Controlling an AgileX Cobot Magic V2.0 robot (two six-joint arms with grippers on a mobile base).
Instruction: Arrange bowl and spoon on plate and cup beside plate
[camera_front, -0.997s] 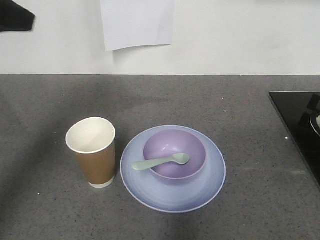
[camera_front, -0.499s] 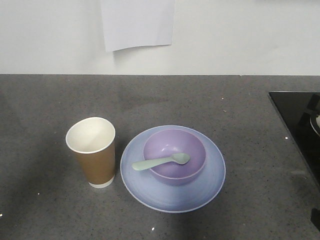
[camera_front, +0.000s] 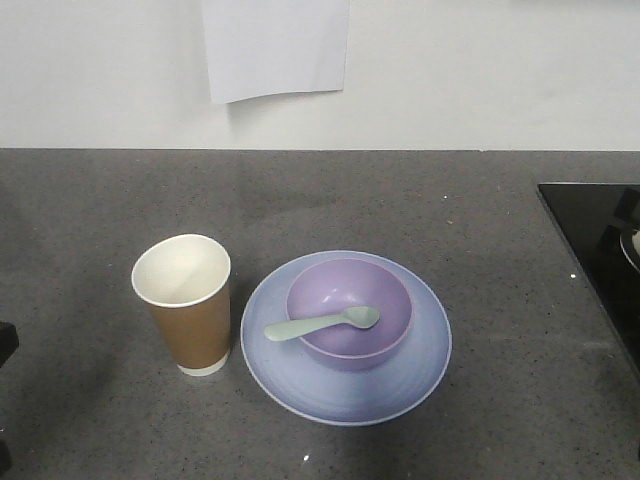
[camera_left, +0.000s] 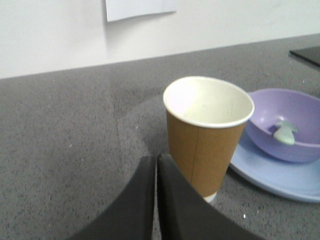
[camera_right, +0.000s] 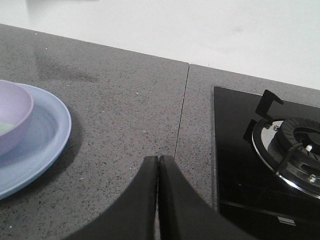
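no readable text, paper sheet (camera_front: 275, 45) on the wall blank, cup (camera_front: 186, 302) unmarked

Even, soft overhead light; the cup (camera_front: 183, 303) casts a faint shadow on the table (camera_front: 400, 200); wrist views slightly soft.

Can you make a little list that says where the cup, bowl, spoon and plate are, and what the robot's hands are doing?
plate: round pale blue plate on the grey counter
bowl: small purple plastic bowl on the plate
spoon: mint plastic spoon, head in the bowl, handle over the rim
cup: brown paper cup, upright, beside the plate
left gripper: shut, empty
right gripper: shut, empty
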